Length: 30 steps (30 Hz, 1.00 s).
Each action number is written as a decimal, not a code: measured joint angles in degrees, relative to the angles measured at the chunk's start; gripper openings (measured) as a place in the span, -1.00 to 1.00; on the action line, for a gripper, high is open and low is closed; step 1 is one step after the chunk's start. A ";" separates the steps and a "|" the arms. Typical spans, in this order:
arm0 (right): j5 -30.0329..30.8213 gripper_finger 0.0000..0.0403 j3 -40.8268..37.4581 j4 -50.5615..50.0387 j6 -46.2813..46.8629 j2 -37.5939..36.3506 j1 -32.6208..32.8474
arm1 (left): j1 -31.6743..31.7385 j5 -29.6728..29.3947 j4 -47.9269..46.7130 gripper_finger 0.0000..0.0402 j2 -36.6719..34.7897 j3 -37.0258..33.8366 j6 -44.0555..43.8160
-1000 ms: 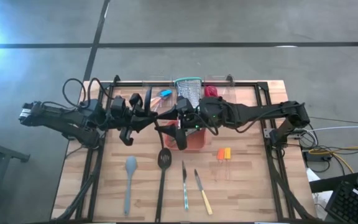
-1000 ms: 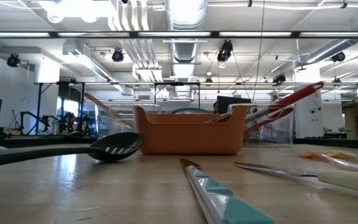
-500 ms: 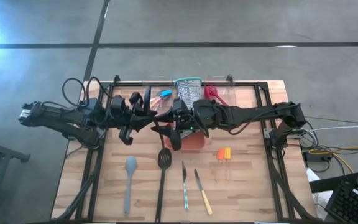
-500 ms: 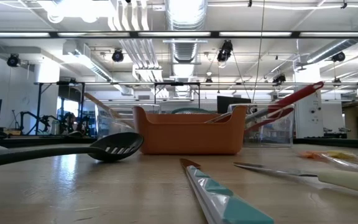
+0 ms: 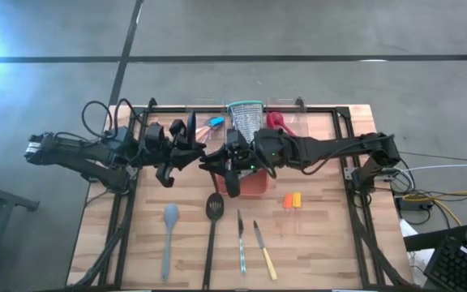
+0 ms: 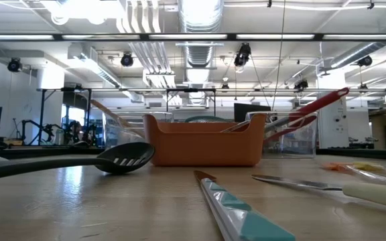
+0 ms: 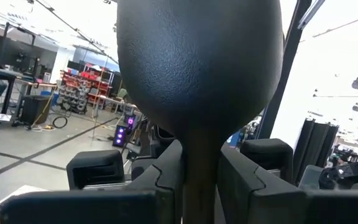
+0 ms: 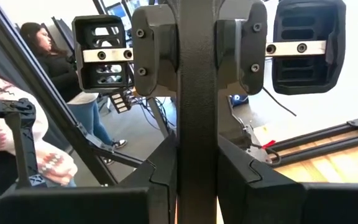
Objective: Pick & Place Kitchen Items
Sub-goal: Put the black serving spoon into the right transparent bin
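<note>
A black spoon (image 7: 197, 68) is held in mid-air over the middle of the tabletop (image 5: 323, 243), its bowl standing up above the left pincer (image 7: 201, 171), whose fingers (image 7: 166, 171) are clamped on the handle just below the bowl. The right pincer (image 8: 196, 165) meets it from the other side and is closed on the same black handle, so both arms hold the one spoon above the left edge of the orange tray (image 5: 254, 184). On the near half of the tabletop lie a grey spatula (image 5: 169, 235) to the left, a black slotted turner (image 5: 213, 219) beside it, two small knives (image 5: 250, 243) to its right, and two small tools with orange and yellow heads further right. Behind the tray stands a steel grater (image 5: 246, 122), with a red spoon (image 5: 278, 122) in a clear bin (image 5: 294, 122) to its right. A person (image 8: 61, 68) sits in the room beyond.
</note>
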 joint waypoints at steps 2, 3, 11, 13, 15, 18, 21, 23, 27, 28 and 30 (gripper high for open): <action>-0.04 -0.69 0.91 -1.53 -0.13 -0.01 -0.02 | 0.00 0.11 -0.02 -0.58 0.00 0.02 -0.93; -0.02 -0.69 1.46 -2.25 -0.45 -0.16 -0.02 | -0.01 0.58 -0.51 -0.49 -0.03 0.02 -1.60; 5.23 -0.69 9.63 -23.49 -4.85 -5.81 -1.67 | -0.11 0.92 -9.96 0.33 -1.62 0.58 -4.26; 6.45 -0.69 12.99 -33.26 -4.78 -6.71 -2.66 | -0.11 0.84 -10.56 0.43 -1.78 0.60 -4.33; 6.54 -0.69 16.74 -42.14 -4.03 -7.43 -4.16 | -0.11 0.76 -10.50 0.48 -1.95 0.62 -4.21; 6.63 -0.69 21.67 -53.64 -2.27 -8.25 -6.87 | -0.11 0.70 -10.78 0.49 -1.86 0.70 -3.58; 6.57 -0.69 25.52 -64.06 -1.07 -8.58 -10.31 | -0.11 0.63 -11.10 0.48 -1.75 0.70 -2.75; 6.50 -0.69 27.74 -70.48 0.31 -8.55 -13.13 | -0.11 0.55 -11.02 0.48 -1.75 0.70 -2.64; 6.25 -0.69 29.10 -79.69 0.64 -8.53 -19.03 | -0.10 0.50 -11.06 0.49 -1.70 0.70 -2.62; 5.55 -0.69 29.04 -81.96 0.60 -8.46 -20.67 | -0.11 0.48 -11.06 0.49 -1.70 0.70 -2.62; 3.41 -0.69 28.36 -85.19 0.58 -8.22 -24.19 | -0.09 0.46 -11.06 0.49 -1.70 0.70 -2.62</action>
